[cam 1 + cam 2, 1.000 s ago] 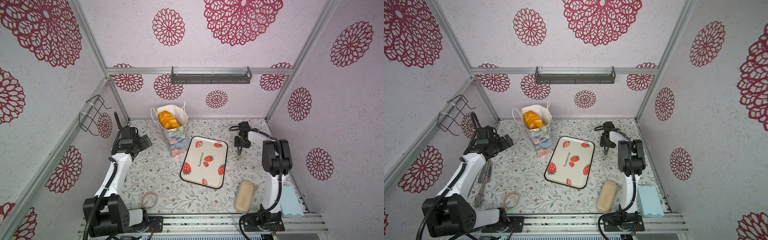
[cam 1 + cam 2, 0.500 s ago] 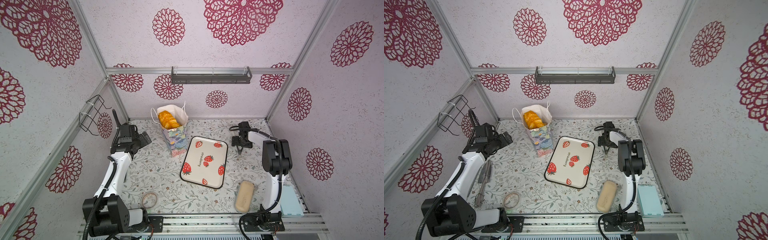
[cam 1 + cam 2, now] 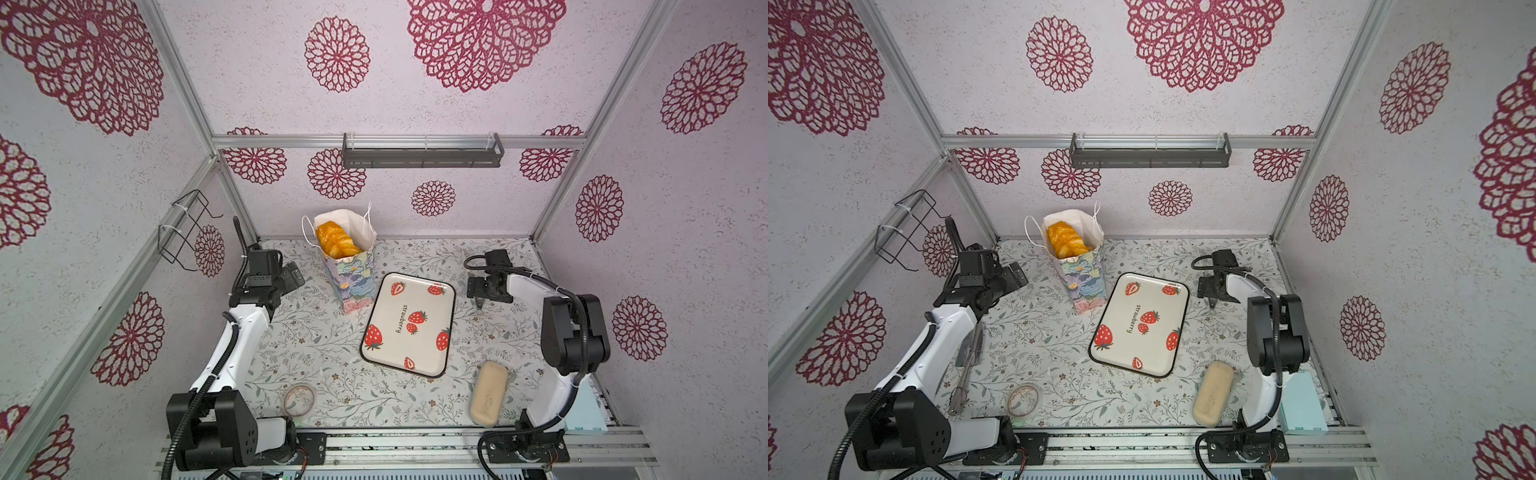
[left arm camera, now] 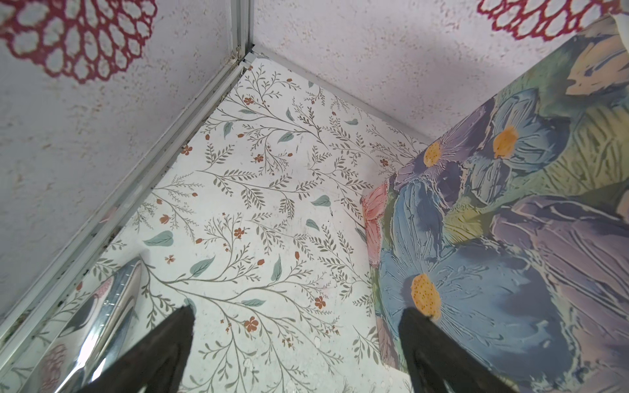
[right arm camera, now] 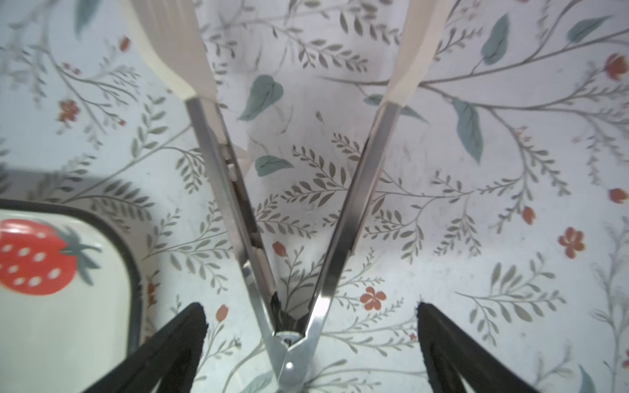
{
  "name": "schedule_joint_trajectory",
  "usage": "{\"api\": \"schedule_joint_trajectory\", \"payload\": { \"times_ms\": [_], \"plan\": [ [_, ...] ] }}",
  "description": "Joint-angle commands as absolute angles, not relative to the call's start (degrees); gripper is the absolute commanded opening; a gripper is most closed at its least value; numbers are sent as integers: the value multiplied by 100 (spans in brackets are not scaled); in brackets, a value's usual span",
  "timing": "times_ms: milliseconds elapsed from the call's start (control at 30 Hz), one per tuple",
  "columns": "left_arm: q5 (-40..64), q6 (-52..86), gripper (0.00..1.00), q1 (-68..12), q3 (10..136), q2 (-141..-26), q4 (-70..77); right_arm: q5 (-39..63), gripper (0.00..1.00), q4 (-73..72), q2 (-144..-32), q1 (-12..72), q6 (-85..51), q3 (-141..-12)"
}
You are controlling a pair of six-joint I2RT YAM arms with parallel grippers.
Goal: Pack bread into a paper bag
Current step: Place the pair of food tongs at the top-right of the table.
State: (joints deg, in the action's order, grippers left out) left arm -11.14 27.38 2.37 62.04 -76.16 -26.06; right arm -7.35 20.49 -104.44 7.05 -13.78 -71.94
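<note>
The paper bag (image 3: 353, 286) (image 3: 1086, 286) stands upright at the back of the table, with pastel flowers outside and white inside. Golden bread (image 3: 334, 242) (image 3: 1065, 242) fills its open mouth. My left gripper (image 3: 297, 274) (image 3: 1017, 274) hovers left of the bag, open and empty; in the left wrist view (image 4: 296, 326) the bag's wall (image 4: 510, 238) lies close beside one finger. My right gripper (image 3: 478, 297) (image 3: 1212, 297) is right of the tray, open. Metal tongs (image 5: 289, 258) with white tips lie spread between its fingers, clear of both.
An empty strawberry tray (image 3: 419, 349) lies mid-table. A pale beige block (image 3: 489, 392) and a tape ring (image 3: 298, 399) sit near the front edge. More metal utensils (image 3: 971, 353) lie beside my left arm. A teal box (image 3: 1302, 405) is at front right.
My right gripper has opened and let go of the tongs. My left gripper has shifted slightly toward the back wall.
</note>
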Motion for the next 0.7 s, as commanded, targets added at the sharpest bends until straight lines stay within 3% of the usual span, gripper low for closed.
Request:
{"api": "schedule_joint_trajectory", "payload": {
  "times_ms": [0,667],
  "plan": [
    [-1568,2584,97,168,6106,-7666,-2104,-850,99,1428,-9799,682,-1531,-6873],
    [-197,1050,97,79,5036,-8560,721,-1369,98,-1313,-7894,847,-932,-4406]
  ]
}}
